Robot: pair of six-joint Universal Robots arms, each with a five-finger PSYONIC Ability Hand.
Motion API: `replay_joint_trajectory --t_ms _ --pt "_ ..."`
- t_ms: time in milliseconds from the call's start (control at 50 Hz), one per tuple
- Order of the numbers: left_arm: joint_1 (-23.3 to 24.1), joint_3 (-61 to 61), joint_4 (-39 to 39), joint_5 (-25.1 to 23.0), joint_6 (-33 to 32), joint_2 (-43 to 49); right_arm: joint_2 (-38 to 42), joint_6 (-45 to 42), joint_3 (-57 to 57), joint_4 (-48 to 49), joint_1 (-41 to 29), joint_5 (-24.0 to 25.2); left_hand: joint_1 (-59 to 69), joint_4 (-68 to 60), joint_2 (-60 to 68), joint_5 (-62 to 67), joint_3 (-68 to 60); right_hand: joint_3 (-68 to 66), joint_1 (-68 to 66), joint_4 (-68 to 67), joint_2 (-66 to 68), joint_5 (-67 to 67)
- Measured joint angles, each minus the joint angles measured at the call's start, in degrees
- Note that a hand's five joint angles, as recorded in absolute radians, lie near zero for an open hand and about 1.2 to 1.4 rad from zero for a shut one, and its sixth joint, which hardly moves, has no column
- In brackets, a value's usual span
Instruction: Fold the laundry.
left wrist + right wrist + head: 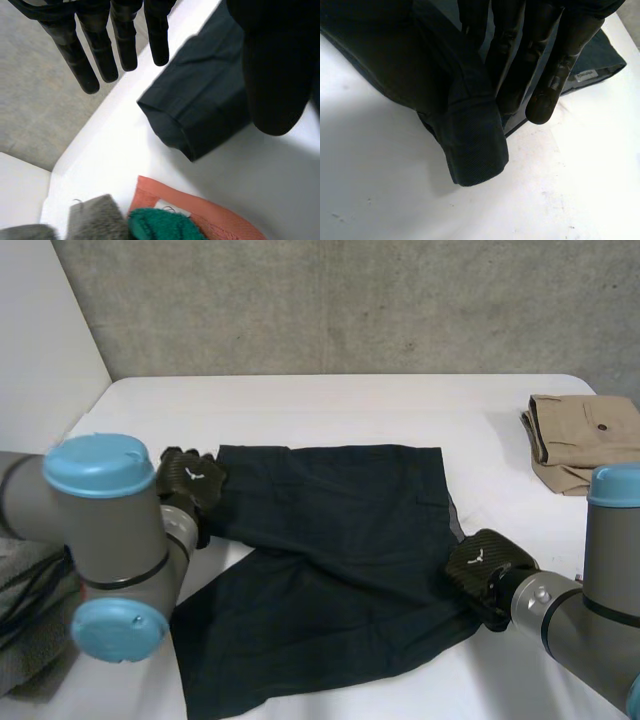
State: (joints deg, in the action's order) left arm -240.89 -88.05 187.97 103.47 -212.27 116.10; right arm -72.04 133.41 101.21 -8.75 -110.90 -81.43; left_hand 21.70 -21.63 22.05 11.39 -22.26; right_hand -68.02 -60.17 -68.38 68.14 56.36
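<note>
While the head view has the dark shorts [330,560] spread flat mid-table [330,405], left hand [190,480] at their far left corner and right hand [485,565] on their right edge, the wrist views add the grip detail. Left wrist: fingers [100,55] straight, released, a shorts hem beside the thumb. It also shows an orange cloth [200,212], green cloth [160,226] and grey cloth [95,217] beyond the hem. Right wrist: straight fingers [550,85] pinch the shorts edge against the thumb. Tan trousers [585,435] lie folded at the table's far right.

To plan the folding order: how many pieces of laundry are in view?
5: dark shorts spread on the table, a folded khaki garment at its far right, and a grey cloth, a green cloth and a coral cloth heaped by the left arm. More may hide there.
</note>
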Motion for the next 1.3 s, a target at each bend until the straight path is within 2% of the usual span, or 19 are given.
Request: replay_joint_trajectory --t_ms 100,160,240,320,460,580,720,740,760,820,960,1060,1160,1240,1300 --pt "-0.25 -4.12 -1.01 -0.13 0.82 -6.21 -0.01 1.25 -0.43 0.3 0.09 0.03 0.0 0.17 -0.27 -0.21 0.33 0.0 0.0 0.0 0.0 0.0" --pt "-0.03 -10.57 -1.67 -0.36 1.59 -14.09 -0.02 2.55 -0.92 0.43 0.41 0.13 0.01 0.14 -0.26 -0.05 0.33 0.0 0.0 0.0 0.0 0.0" --pt "1.05 -15.4 -2.88 -0.5 3.1 -19.62 0.03 3.42 -1.23 0.48 0.71 0.44 0.26 -0.23 0.16 0.53 0.13 0.0 0.0 0.0 0.0 0.0" --pt "5.08 -21.18 -7.85 -0.68 7.69 -25.97 0.12 4.45 -1.46 0.55 1.0 1.21 0.26 -0.99 0.56 1.55 -0.32 0.0 0.0 0.0 0.0 0.0" --pt "11.3 -26.18 -15.29 -0.93 16.46 -28.08 0.15 5.19 -1.44 1.19 1.01 2.03 0.26 -0.99 0.77 1.58 -0.32 0.0 0.0 0.0 0.0 0.0" --pt "12.51 -28.59 -13.94 -0.83 19.32 -25.1 0.15 5.46 -1.38 1.55 0.91 2.11 7.12 -6.83 6.19 7.24 -6.08 0.0 0.0 0.0 0.0 0.0" --pt "11.98 -28.8 -8.69 -0.67 19.22 -18.73 0.15 5.48 -1.08 1.54 0.82 2.12 16.01 -15.53 15.23 15.63 -14.96 0.0 0.0 0.0 0.0 0.0" --pt "11.9 -28.54 -7.75 -0.64 19.1 -16.89 0.15 5.48 -0.94 1.48 0.81 2.15 20.3 -19.22 18.76 19.26 -18.49 0.0 0.0 0.0 0.0 0.0" --pt "11.91 -28.36 -7.42 -0.61 19.03 -16.04 0.15 5.48 -0.85 1.42 0.8 2.16 29.83 -28.1 27.69 28.06 -27.37 0.0 0.0 0.0 0.0 0.0" --pt "12.18 -27.61 -7.01 -0.4 18.72 -14.26 0.12 5.36 -0.58 1.13 0.86 2.11 43.8 -43.74 43.23 43.5 -42.73 0.0 0.0 0.0 0.0 0.0" --pt "13.77 -26.74 -10.77 0.25 15.43 -17.94 -1.81 2.03 0.76 -3.83 1.56 2.07 43.91 -46.94 46.44 44.94 -45.44 -0.33 0.0 0.0 0.0 0.0" --pt "16.43 -28.39 -20.28 0.14 9.83 -25.43 -6.28 -7.49 3.19 -14.49 4.9 2.18 43.91 -46.95 46.46 44.92 -45.58 -0.33 0.0 0.0 0.0 0.0" --pt "18.58 -28.72 -25.74 0.11 7.7 -27.19 -8.67 -11.94 3.74 -18.61 7.08 2.99 43.91 -46.97 46.57 44.95 -45.95 -0.33 0.0 0.0 0.0 0.0" --pt "18.15 -27.41 -25.3 0.35 7.2 -26.24 -9.04 -11.57 3.11 -17.76 7.55 3.55 43.91 -46.97 46.57 44.94 -45.96 -0.33 0.0 0.0 0.0 0.0" --pt "15.8 -23.75 -21.46 0.6 6.95 -23.62 -8.34 -9.03 1.17 -14.56 7.43 4.14 43.91 -46.98 46.58 45.94 -45.96 -0.33 0.0 0.0 0.0 0.0"
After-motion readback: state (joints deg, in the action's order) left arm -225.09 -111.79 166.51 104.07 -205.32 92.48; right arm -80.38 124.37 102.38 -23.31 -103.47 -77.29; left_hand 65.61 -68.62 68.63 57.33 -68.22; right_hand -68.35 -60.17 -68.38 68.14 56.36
